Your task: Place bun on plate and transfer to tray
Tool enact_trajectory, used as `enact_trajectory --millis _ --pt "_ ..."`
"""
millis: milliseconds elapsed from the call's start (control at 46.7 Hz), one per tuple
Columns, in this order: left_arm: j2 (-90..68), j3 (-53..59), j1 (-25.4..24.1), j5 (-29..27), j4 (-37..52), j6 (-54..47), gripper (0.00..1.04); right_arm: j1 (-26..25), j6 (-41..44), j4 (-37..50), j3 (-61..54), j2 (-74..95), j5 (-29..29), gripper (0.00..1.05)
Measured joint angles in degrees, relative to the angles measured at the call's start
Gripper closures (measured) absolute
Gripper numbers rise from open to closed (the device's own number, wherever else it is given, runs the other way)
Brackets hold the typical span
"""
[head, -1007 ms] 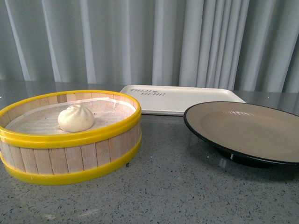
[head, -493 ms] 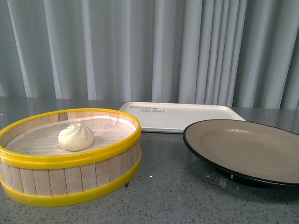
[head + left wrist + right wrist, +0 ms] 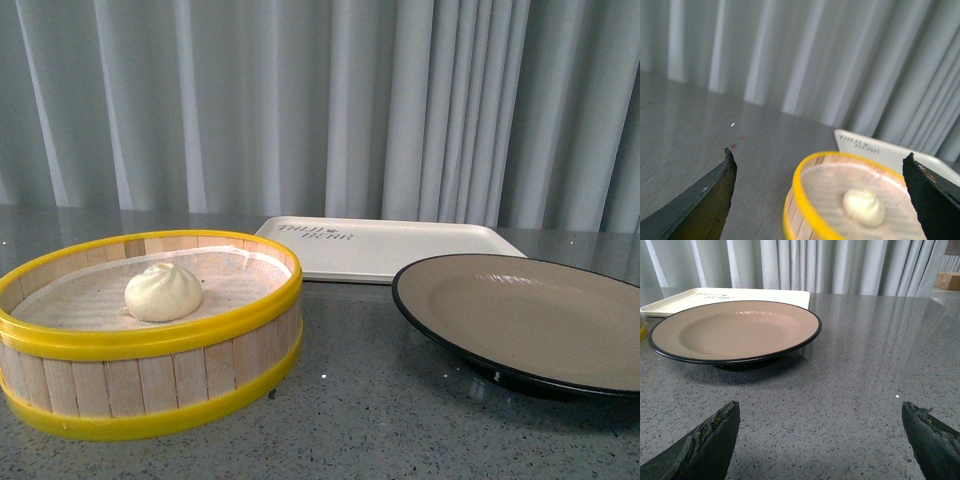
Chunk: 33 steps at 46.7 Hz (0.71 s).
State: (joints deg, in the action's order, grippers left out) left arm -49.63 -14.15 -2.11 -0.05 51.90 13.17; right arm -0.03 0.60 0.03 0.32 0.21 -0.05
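The off-white bun (image 3: 163, 292) lies inside a yellow-rimmed wooden steamer basket (image 3: 150, 385) at the left of the front view. To its right stands the beige plate (image 3: 560, 300) with a black rim, and behind both lies the cream tray (image 3: 400, 245). Neither arm shows in the front view. My left gripper (image 3: 820, 160) hangs open above and short of the basket, with the blurred bun (image 3: 864, 207) between its spread fingers. My right gripper (image 3: 820, 412) is open and empty over bare table, in front of the plate (image 3: 735, 330); the tray (image 3: 765, 296) lies beyond.
A grey speckled tabletop (image 3: 380, 400) carries everything. Pale pleated curtains (image 3: 320, 100) close off the back. A brown box (image 3: 947, 280) shows far off at the edge of the right wrist view.
Between one second and half a second ago the front view's camera tilted upward, so all objects sit lower in the picture. Since then nothing has visibly changed.
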Motion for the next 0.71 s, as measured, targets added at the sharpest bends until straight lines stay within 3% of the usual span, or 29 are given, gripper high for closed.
enact_trajectory --millis 150,343,450,536,707 --pt "-15.3 -10.4 -1.0 11.6 6.6 -2.5 0.07 0.0 0.0 0.0 0.0 0.0 0.0 0.08" --pt "-23.8 -21.4 0.5 24.4 -0.4 -7.1 0.07 0.0 0.0 0.0 0.0 0.0 0.0 0.08" --pt "-25.9 -26.4 1.8 27.6 -4.7 -10.6 0.07 0.0 0.0 0.0 0.0 0.0 0.0 0.08" --pt "-27.5 -31.9 3.5 30.7 -13.5 -16.2 0.07 0.0 0.0 0.0 0.0 0.0 0.0 0.08" --pt "-31.3 -41.2 7.1 25.8 -31.3 -24.1 0.07 0.0 0.0 0.0 0.0 0.0 0.0 0.08"
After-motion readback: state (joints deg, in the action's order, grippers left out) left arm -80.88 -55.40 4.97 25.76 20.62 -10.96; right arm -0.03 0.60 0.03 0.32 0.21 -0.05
